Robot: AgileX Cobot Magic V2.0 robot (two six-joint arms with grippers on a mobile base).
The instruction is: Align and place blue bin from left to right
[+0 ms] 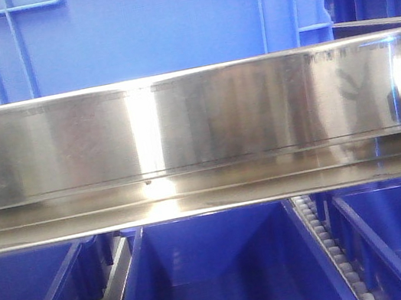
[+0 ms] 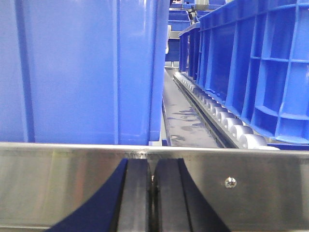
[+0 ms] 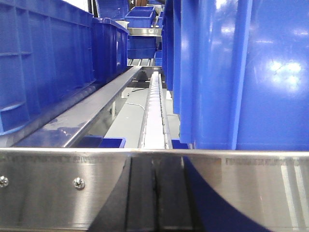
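Note:
The blue bin (image 1: 140, 28) stands on the shelf just behind a steel rail (image 1: 195, 120), and its ribbed front wall fills the top of the front view. In the left wrist view its ribbed wall stands at the right, beyond the rail. In the right wrist view it (image 3: 251, 72) rises at the left. My left gripper (image 2: 152, 193) is shut, its black fingers (image 2: 135, 198) pressed together with nothing between them, low in front of the rail near the bin's left corner. My right gripper (image 3: 154, 193) is also shut and empty, in front of the rail beside the bin's right corner.
Deeper-blue bins (image 2: 251, 63) line a roller track (image 2: 217, 116) to the right of the left wrist. More such bins (image 3: 43, 63) and a roller track (image 3: 154, 111) run ahead of the right wrist. Below the rail are open blue bins (image 1: 222, 270) and rollers (image 1: 335, 250).

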